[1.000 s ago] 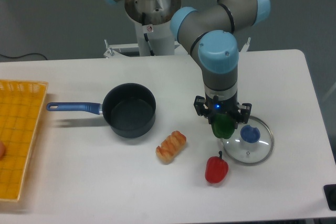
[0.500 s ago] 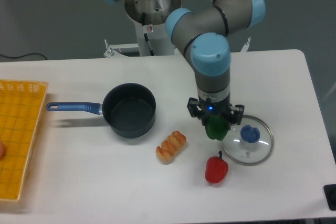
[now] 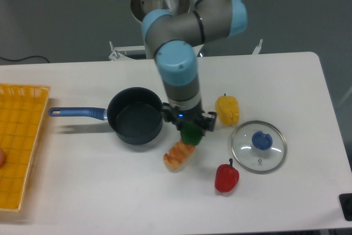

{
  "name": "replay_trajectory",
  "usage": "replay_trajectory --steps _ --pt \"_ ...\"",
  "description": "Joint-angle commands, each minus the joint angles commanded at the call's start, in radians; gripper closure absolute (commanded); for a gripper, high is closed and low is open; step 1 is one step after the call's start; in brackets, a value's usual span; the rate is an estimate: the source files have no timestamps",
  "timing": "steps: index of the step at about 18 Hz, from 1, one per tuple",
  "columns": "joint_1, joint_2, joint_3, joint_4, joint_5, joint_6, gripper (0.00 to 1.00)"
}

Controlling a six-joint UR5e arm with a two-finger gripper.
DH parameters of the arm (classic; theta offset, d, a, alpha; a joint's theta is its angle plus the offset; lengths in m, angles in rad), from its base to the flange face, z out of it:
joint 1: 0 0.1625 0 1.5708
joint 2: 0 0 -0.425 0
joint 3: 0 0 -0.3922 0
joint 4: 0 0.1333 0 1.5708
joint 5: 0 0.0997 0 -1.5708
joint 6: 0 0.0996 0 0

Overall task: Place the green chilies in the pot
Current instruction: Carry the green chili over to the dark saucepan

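Note:
The green chilies [image 3: 191, 134], a small glossy green pepper, hang in the air with my gripper [image 3: 190, 131] shut on them. They are above the table just right of the pot [image 3: 135, 115], over the bread roll. The pot is a dark grey saucepan with a long blue handle [image 3: 77, 113] pointing left, and its inside looks empty. The arm's wrist hides the top of the pepper.
A bread roll [image 3: 179, 154] lies right below the held pepper. A yellow pepper [image 3: 227, 109] stands to the right, a red pepper [image 3: 226, 177] nearer the front, and a glass lid with a blue knob [image 3: 259, 146] at right. A yellow basket [image 3: 19, 141] fills the left edge.
The gripper has carried the green pepper leftward from beside the glass lid to just right of the pot. The yellow pepper, hidden by the arm before, now shows.

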Motion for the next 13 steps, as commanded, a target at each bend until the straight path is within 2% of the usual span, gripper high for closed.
replay_trajectory --steps 4,8,13 --pt "-0.042 0.023 -0.012 -0.078 0.002 -0.018 0.62" --pt "-0.066 0.054 -0.052 -0.085 0.003 -0.018 0.62" --pt "-0.123 0.051 -0.097 -0.082 0.005 -0.041 0.62"
